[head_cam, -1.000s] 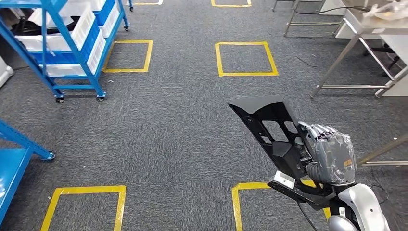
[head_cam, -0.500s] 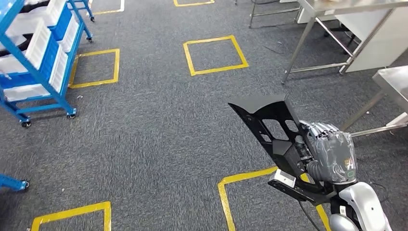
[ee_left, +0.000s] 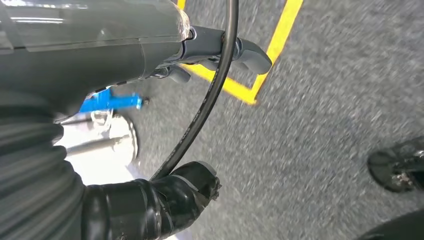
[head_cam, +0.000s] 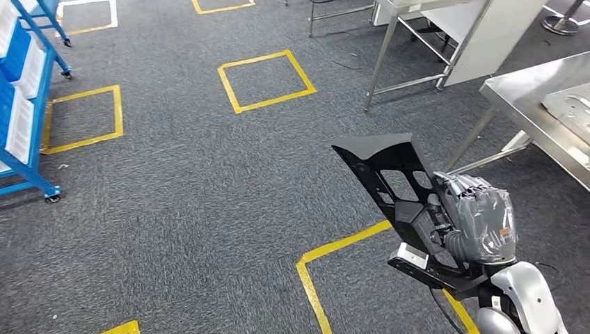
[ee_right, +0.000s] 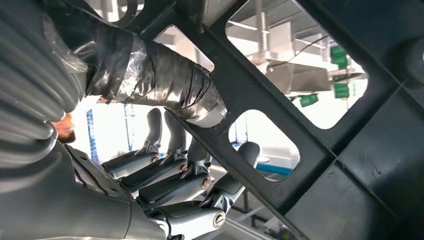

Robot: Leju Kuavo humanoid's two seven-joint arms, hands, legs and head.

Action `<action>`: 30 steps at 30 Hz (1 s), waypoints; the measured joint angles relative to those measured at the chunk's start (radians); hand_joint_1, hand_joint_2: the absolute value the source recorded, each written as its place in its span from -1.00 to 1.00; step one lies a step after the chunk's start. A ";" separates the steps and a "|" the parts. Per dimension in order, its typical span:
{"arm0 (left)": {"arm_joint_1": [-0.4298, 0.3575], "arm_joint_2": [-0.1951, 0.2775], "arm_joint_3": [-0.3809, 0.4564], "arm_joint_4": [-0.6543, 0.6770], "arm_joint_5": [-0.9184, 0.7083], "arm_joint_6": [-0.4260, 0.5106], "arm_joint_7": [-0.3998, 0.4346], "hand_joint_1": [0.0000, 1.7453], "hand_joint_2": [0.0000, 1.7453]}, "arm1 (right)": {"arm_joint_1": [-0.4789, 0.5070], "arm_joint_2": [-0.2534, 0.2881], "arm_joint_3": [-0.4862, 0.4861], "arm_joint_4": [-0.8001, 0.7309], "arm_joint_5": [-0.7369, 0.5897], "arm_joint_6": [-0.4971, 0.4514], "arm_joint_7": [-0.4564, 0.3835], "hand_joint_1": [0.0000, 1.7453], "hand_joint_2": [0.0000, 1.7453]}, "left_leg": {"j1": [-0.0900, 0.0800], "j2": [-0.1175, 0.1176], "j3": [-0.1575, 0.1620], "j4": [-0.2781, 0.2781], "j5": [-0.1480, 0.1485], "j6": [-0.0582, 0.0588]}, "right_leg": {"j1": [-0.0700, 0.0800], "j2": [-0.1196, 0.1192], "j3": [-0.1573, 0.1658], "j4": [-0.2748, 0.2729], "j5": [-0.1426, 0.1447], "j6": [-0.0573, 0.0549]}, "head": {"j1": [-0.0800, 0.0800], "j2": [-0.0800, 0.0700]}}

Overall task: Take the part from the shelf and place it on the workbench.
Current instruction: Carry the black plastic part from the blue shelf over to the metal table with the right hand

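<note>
A black plastic part (head_cam: pixel 389 182) with several cut-outs is gripped by my right hand (head_cam: pixel 477 220) and held up over the grey carpet, its broad flat end pointing away from me. In the right wrist view the taped thumb (ee_right: pixel 165 75) lies over one rib of the part (ee_right: pixel 320 150) and the fingers (ee_right: pixel 185 180) curl behind it. The steel workbench (head_cam: pixel 518 104) stands at the right, ahead of the hand. The blue shelf (head_cam: pixel 24 104) with white bins is at the far left edge. My left hand (ee_left: pixel 200 115) hangs over the floor, holding nothing, thumb and fingers apart.
Yellow taped squares (head_cam: pixel 264 80) mark the carpet ahead and by my feet (head_cam: pixel 334 250). A second steel table frame (head_cam: pixel 410 42) with a white panel stands at the back right. A grey metal piece (head_cam: pixel 572 108) lies on the workbench.
The whole view has swung to the right: the blue shelf slid to the left edge and the steel workbench came in at the right. The part stays in my right hand.
</note>
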 joint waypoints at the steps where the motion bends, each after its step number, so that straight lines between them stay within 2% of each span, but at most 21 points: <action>1: 0.001 -0.001 0.000 -0.001 0.000 0.000 0.000 -1.00 1.00 | -0.001 0.000 -0.002 0.000 0.000 0.000 0.000 1.00 1.00 | -0.002 0.013 0.002 -0.003 0.001 0.004 | 0.001 -0.035 -0.028 0.058 -0.032 0.004 | 0.000 0.000; 3: 0.002 -0.002 0.000 -0.001 0.000 -0.001 -0.001 -1.00 1.00 | -0.002 0.000 -0.002 0.001 0.000 0.000 0.001 1.00 1.00 | -0.005 0.039 0.002 -0.003 -0.001 0.006 | -0.002 -0.060 -0.085 0.175 -0.082 0.011 | 0.001 0.000; 4: 0.003 -0.002 0.000 -0.001 0.000 -0.002 -0.001 -1.00 1.00 | -0.001 0.000 -0.002 0.001 0.000 0.000 0.002 1.00 1.00 | -0.005 0.052 0.002 -0.003 -0.003 0.006 | -0.004 -0.063 -0.098 0.202 -0.085 0.013 | 0.000 0.000; 5: 0.002 -0.002 0.000 -0.001 0.000 -0.002 -0.001 -1.00 1.00 | -0.001 0.000 -0.002 0.002 0.000 0.000 0.002 1.00 1.00 | -0.006 0.065 0.004 -0.003 -0.005 0.005 | -0.005 -0.065 -0.091 0.189 -0.069 0.014 | 0.001 0.000; 6: 0.002 -0.002 0.000 -0.001 0.000 -0.002 -0.001 -1.00 1.00 | -0.001 0.000 -0.002 0.002 0.000 0.000 0.002 1.00 1.00 | -0.006 0.077 0.007 -0.003 -0.008 0.003 | -0.005 -0.072 -0.063 0.137 -0.037 0.015 | 0.000 0.000; 8: 0.002 -0.002 0.000 -0.001 0.000 -0.002 -0.001 -1.00 1.00 | -0.001 0.000 -0.004 0.002 0.000 0.000 0.002 1.00 1.00 | -0.009 0.097 0.015 -0.002 -0.014 -0.003 | -0.002 -0.107 0.015 -0.006 0.022 0.009 | 0.001 0.000; 10: 0.002 -0.003 0.000 -0.001 0.000 -0.001 -0.001 -1.00 1.00 | 0.000 0.000 -0.006 0.001 0.000 -0.001 0.002 1.00 1.00 | -0.013 0.113 0.021 -0.001 -0.021 -0.013 | 0.007 -0.131 0.053 -0.079 0.041 -0.004 | 0.000 0.000; 12: 0.001 -0.004 0.000 -0.003 0.000 0.002 0.000 -1.00 1.00 | 0.002 0.000 -0.009 0.000 0.000 -0.002 0.003 1.00 1.00 | -0.014 0.130 0.028 -0.002 -0.026 -0.024 | 0.011 -0.114 0.052 -0.083 0.039 -0.018 | 0.000 0.000; 13: 0.000 -0.004 0.000 -0.005 0.000 0.002 0.001 -1.00 1.00 | 0.003 0.000 -0.010 0.000 0.000 -0.002 0.004 1.00 1.00 | -0.012 0.126 0.030 0.002 -0.031 -0.030 | 0.009 -0.104 0.054 -0.086 0.040 -0.025 | 0.000 0.000; 15: 0.000 -0.005 -0.001 -0.009 0.000 0.004 0.001 -1.00 1.00 | 0.004 0.000 -0.014 -0.002 0.000 -0.001 0.005 1.00 1.00 | -0.009 0.082 0.017 0.044 -0.061 -0.040 | 0.003 -0.083 0.060 -0.094 0.045 -0.039 | 0.000 0.000; 17: 0.001 -0.005 -0.001 -0.012 0.000 0.004 0.002 -1.00 1.00 | 0.002 0.000 -0.016 -0.003 0.000 -0.001 0.006 1.00 1.00 | -0.006 0.034 -0.036 0.153 -0.118 -0.043 | 0.001 -0.064 0.062 -0.097 0.046 -0.048 | 0.000 0.000; 19: 0.003 -0.006 -0.001 -0.012 0.000 0.003 0.002 -1.00 1.00 | 0.001 0.000 -0.016 -0.003 0.000 0.000 0.006 1.00 1.00 | -0.006 0.026 -0.093 0.257 -0.152 -0.044 | 0.003 -0.040 0.062 -0.096 0.045 -0.051 | 0.000 0.000; 20: 0.003 -0.006 -0.001 -0.012 0.000 0.003 0.002 -1.00 1.00 | 0.001 0.000 -0.016 -0.003 0.000 0.000 0.006 1.00 1.00 | -0.006 0.024 -0.102 0.267 -0.142 -0.044 | 0.003 -0.026 0.063 -0.095 0.044 -0.051 | 0.000 0.000; 21: 0.004 -0.006 -0.001 -0.012 0.000 0.003 0.002 -1.00 1.00 | 0.001 0.000 -0.016 -0.003 0.000 0.000 0.006 1.00 1.00 | -0.005 0.021 -0.096 0.242 -0.114 -0.042 | 0.003 -0.012 0.064 -0.093 0.043 -0.051 | -0.001 0.000; 22: 0.005 -0.006 -0.001 -0.012 0.000 0.003 0.002 -1.00 1.00 | 0.001 0.000 -0.016 -0.003 0.000 0.000 0.006 1.00 1.00 | -0.005 0.012 -0.076 0.188 -0.075 -0.040 | 0.003 0.002 0.065 -0.091 0.041 -0.049 | -0.001 0.000; 23: 0.005 -0.006 -0.001 -0.012 0.000 0.003 0.002 -1.00 1.00 | 0.001 0.000 -0.016 -0.003 0.000 0.000 0.006 1.00 1.00 | -0.004 -0.011 -0.050 0.125 -0.041 -0.036 | 0.002 0.015 0.066 -0.088 0.038 -0.046 | 0.000 0.000; 25: 0.005 -0.006 -0.001 -0.014 0.000 0.003 0.002 -1.00 1.00 | 0.000 0.000 -0.016 -0.003 0.000 0.000 0.006 1.00 1.00 | -0.002 -0.050 -0.014 0.036 -0.010 -0.030 | 0.002 0.038 0.060 -0.080 0.035 -0.036 | 0.000 0.000; 26: 0.004 -0.006 -0.001 -0.014 0.000 0.003 0.002 -1.00 1.00 | 0.000 0.000 -0.016 -0.003 0.000 0.000 0.006 1.00 1.00 | -0.002 -0.060 -0.008 0.021 -0.011 -0.027 | 0.000 0.049 0.055 -0.078 0.035 -0.030 | 0.000 0.000; 28: 0.002 -0.006 -0.001 -0.017 0.000 0.003 0.003 -1.00 1.00 | 0.002 0.000 -0.017 -0.003 0.000 0.000 0.006 1.00 1.00 | -0.002 -0.041 -0.002 0.012 -0.008 -0.018 | -0.004 0.068 0.049 -0.080 0.038 -0.016 | -0.001 0.000; 29: 0.002 -0.006 -0.001 -0.018 0.000 0.003 0.003 -1.00 1.00 | 0.002 0.000 -0.017 -0.003 0.000 0.000 0.006 1.00 1.00 | -0.001 -0.028 0.002 0.004 -0.005 -0.012 | -0.004 0.058 0.047 -0.075 0.034 -0.010 | 0.000 0.000; 30: 0.003 -0.006 -0.001 -0.019 0.000 0.003 0.003 -1.00 1.00 | 0.001 -0.001 -0.018 -0.003 0.000 0.000 0.006 1.00 1.00 | 0.001 -0.015 0.006 -0.005 -0.002 -0.005 | -0.003 0.035 0.037 -0.055 0.021 -0.006 | 0.001 0.000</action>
